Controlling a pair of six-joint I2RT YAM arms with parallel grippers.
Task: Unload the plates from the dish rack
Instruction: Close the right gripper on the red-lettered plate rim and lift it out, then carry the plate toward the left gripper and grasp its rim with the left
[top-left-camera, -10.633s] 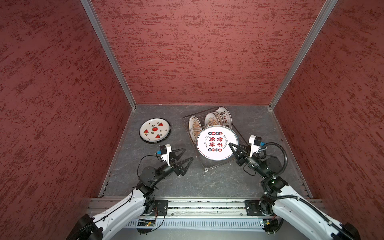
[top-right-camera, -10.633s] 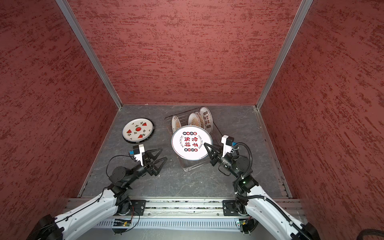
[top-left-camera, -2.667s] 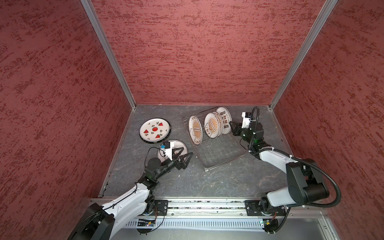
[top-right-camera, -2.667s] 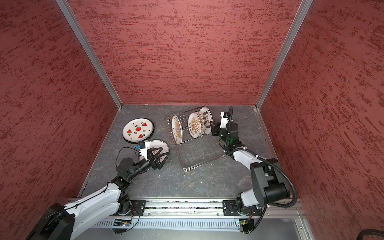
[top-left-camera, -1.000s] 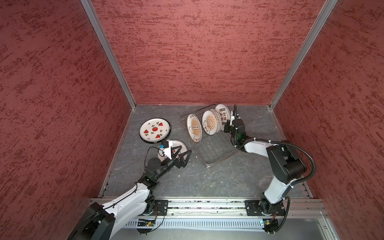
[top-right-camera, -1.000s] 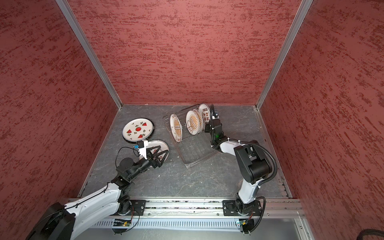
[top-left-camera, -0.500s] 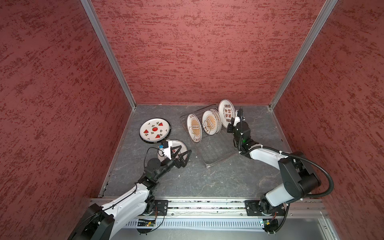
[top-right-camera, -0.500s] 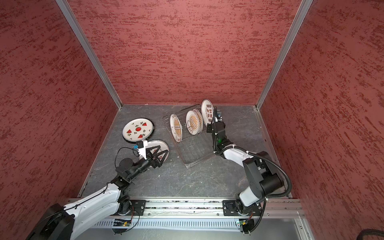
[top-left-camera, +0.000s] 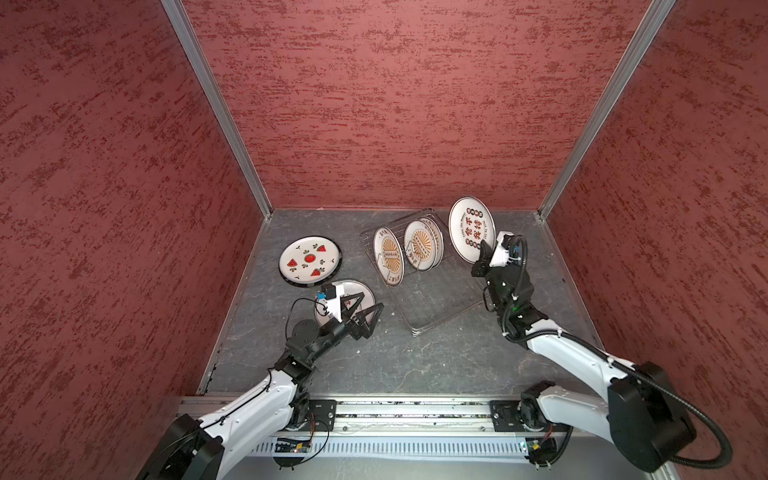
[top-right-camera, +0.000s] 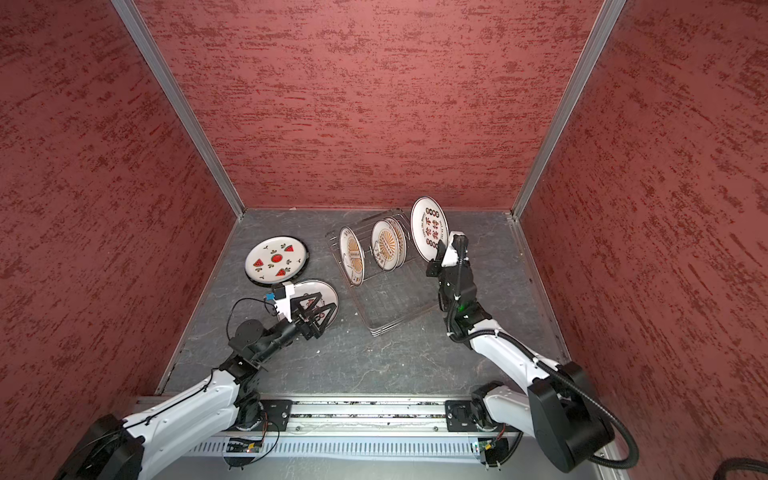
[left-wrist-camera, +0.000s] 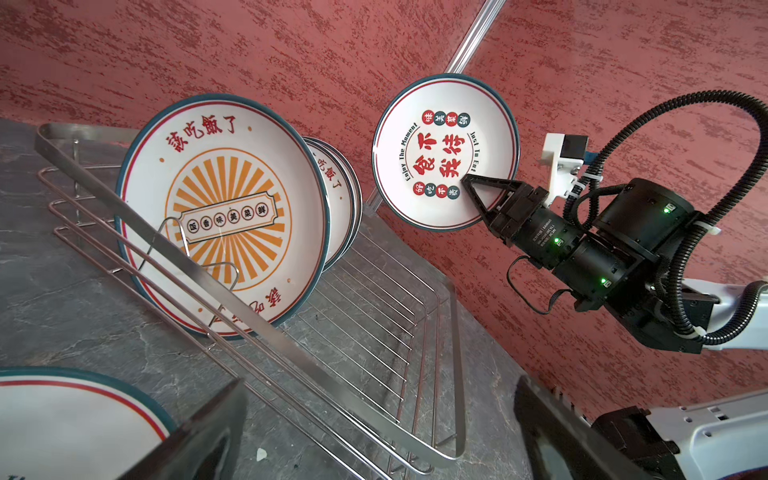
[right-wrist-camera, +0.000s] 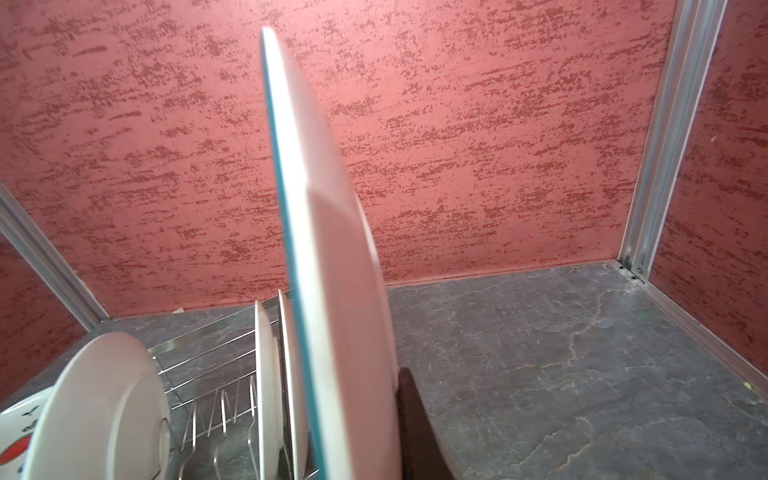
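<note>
3 walls enclose cell: back wall (top-left-camera: 395, 104), left wall (top-left-camera: 104, 187), right wall (top-left-camera: 685, 208). All red-pink, rough plaster look, darker red streaks. 2 silver metal posts at back corners: left post (top-left-camera: 214, 108), right post (top-left-camera: 600, 108). Floor (top-left-camera: 415, 365) dark grey, stone-like, pale crack veins. Silver rail (top-left-camera: 415, 409) along front edge. Light even, shadows soft.

walls (top-left-camera: 395, 104): red, textured | floor (top-left-camera: 415, 361): grey, veined | corner posts (top-left-camera: 216, 104): silver | front rail (top-left-camera: 415, 409): metal

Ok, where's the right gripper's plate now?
In both top views the plate is near-upright in the right gripper, by the dish rack's far right corner.
</note>
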